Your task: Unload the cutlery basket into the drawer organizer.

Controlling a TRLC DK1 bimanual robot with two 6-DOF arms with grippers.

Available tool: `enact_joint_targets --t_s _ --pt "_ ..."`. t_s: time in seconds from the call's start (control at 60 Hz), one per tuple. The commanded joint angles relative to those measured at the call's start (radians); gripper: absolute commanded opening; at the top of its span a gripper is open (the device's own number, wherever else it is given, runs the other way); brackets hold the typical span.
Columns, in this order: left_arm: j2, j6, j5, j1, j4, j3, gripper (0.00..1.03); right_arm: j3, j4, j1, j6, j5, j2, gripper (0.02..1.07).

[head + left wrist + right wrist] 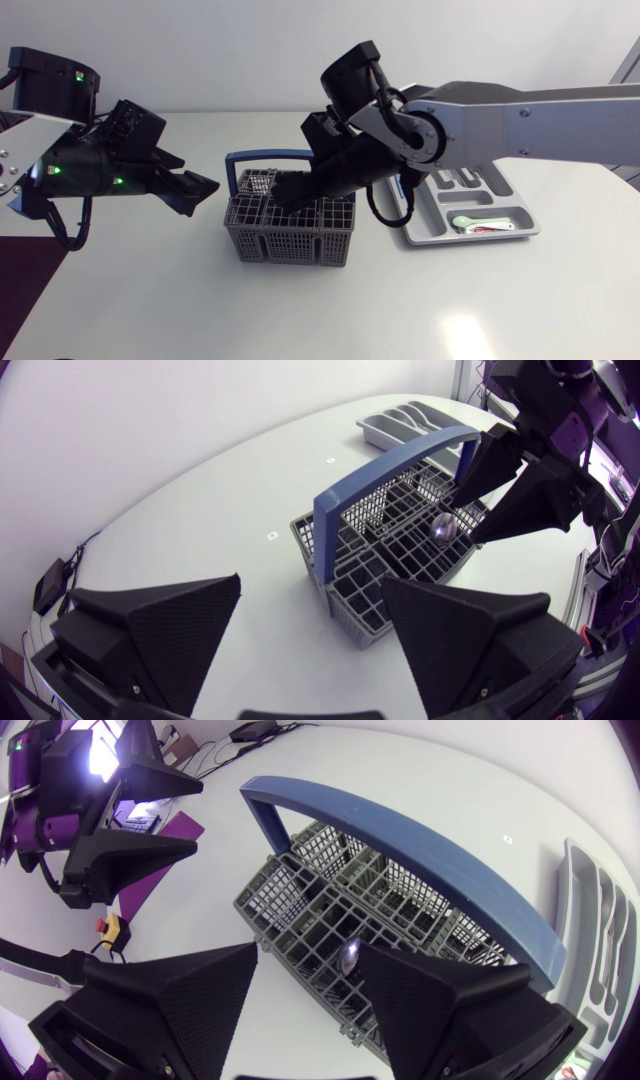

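1. Cutlery basket (290, 240), grey mesh with a blue handle (265, 156), stands upright near the middle of the white worktop (500, 300), between the two arms.
2. Drawer organizer (430, 235), a grey tray with long compartments, lies on the worktop beside the basket, on the right arm's side and apart from it. A small green and white utensil (482, 224) lies in its near crosswise compartment.
3. Right gripper (283, 192) comes in over the organizer and points down into the top of the basket, just past the handle. Its fingers stand apart.
4. Metal spoon (350, 955) stands in a basket cell with its bowl up. The bowl sits between the right gripper's fingers, close against one of them. The right wrist view shows a clear gap to the other finger.
5. Left gripper (200, 190) hangs above the worktop just beside the basket, on the left arm's side, without touching it. Its fingers are spread wide with nothing between them, and they point toward the basket.
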Motion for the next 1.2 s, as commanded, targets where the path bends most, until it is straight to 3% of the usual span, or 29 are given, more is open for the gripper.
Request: enact_joint_targets --t_s 0.0,0.283,0.433,0.567,0.833,1.183 --pt "0.0 -0.014 0.013 0.008 0.024 -0.032 0.98 0.024 0.014 0.018 0.051 0.04 0.038 0.7" --pt "0.008 -0.007 0.024 0.034 0.05 -0.037 0.98 0.001 0.017 0.021 0.097 0.105 0.063 0.7" --pt "0.026 -0.004 0.026 0.037 0.064 -0.029 0.98 -0.004 0.03 0.021 0.104 0.102 0.066 0.53" --pt "0.037 -0.004 0.027 0.037 0.066 -0.022 0.98 0.002 0.028 0.029 0.116 0.102 0.064 0.46" --pt "0.058 -0.001 0.036 0.051 0.076 -0.013 0.98 0.015 -0.01 0.027 0.119 0.099 0.089 0.46" --pt "0.08 -0.002 0.043 0.049 0.084 -0.002 0.98 0.009 -0.019 0.022 0.113 0.092 0.092 0.29"
